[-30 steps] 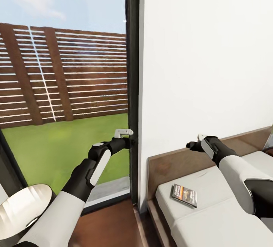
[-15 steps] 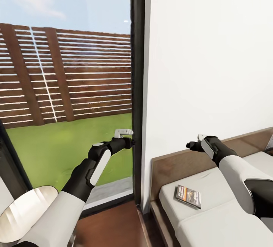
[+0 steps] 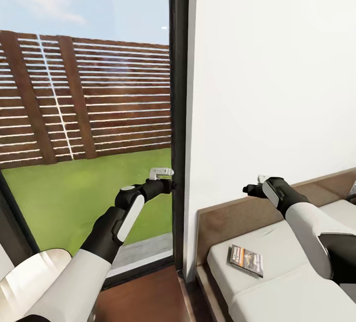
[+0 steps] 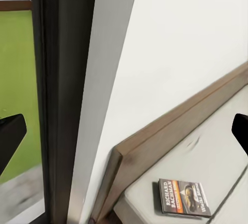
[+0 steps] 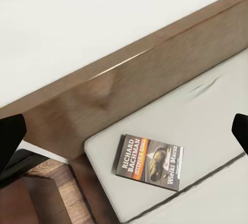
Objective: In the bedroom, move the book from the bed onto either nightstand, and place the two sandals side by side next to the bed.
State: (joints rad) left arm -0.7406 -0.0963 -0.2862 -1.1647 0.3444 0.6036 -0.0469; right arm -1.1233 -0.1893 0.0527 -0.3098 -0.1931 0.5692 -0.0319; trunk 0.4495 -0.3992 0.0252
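The book (image 3: 245,259), dark-covered with an orange band, lies flat on the bed's off-white mattress (image 3: 282,295) near the brown headboard (image 3: 232,215). It also shows in the left wrist view as the book (image 4: 183,197) and in the right wrist view as the book (image 5: 150,162). My left gripper (image 3: 163,172) hangs in front of the window frame, well left of the bed, open and empty. My right gripper (image 3: 256,186) hovers above the headboard, up and slightly right of the book, open and empty. The sandals and the nightstand are out of view.
A tall dark window frame (image 3: 178,114) stands between the glass and the white wall (image 3: 277,79). Grass and a slatted fence (image 3: 99,99) lie outside. A strip of brown plank floor (image 3: 143,297) runs between the window and the bed's corner.
The whole picture has shifted: window frame, headboard and book sit a little further right, so the camera moved. Both arms hold the same pose and the book lies still.
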